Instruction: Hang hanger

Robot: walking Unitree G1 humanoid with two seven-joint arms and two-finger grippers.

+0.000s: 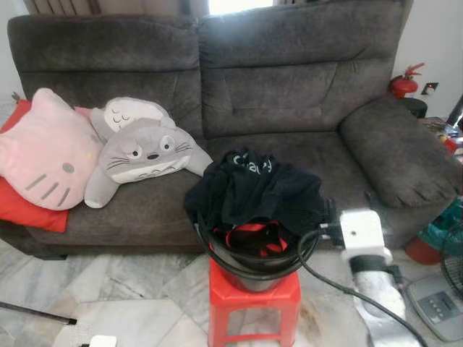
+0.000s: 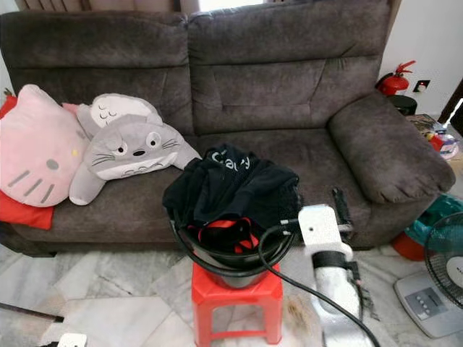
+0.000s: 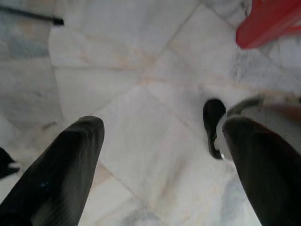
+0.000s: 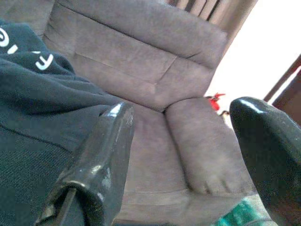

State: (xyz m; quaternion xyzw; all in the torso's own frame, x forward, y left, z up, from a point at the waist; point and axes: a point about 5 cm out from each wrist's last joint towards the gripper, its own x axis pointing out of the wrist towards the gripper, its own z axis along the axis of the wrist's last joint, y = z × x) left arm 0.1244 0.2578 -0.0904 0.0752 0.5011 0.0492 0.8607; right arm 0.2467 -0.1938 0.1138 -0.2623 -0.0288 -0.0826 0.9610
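A black bucket stands on a red plastic stool in front of the sofa. Black clothes are heaped over its rim, and a red hanger lies partly buried among them. My right gripper hovers just right of the bucket at rim height. It is open, and in the right wrist view its fingers frame the sofa cushion beside the dark cloth. My left gripper hangs low and open over the marble floor, near the stool.
A dark grey sofa fills the back, with a pink cat cushion and a grey plush on its left seat. A fan with its base stands at the right. A black rod lies on the floor at the left.
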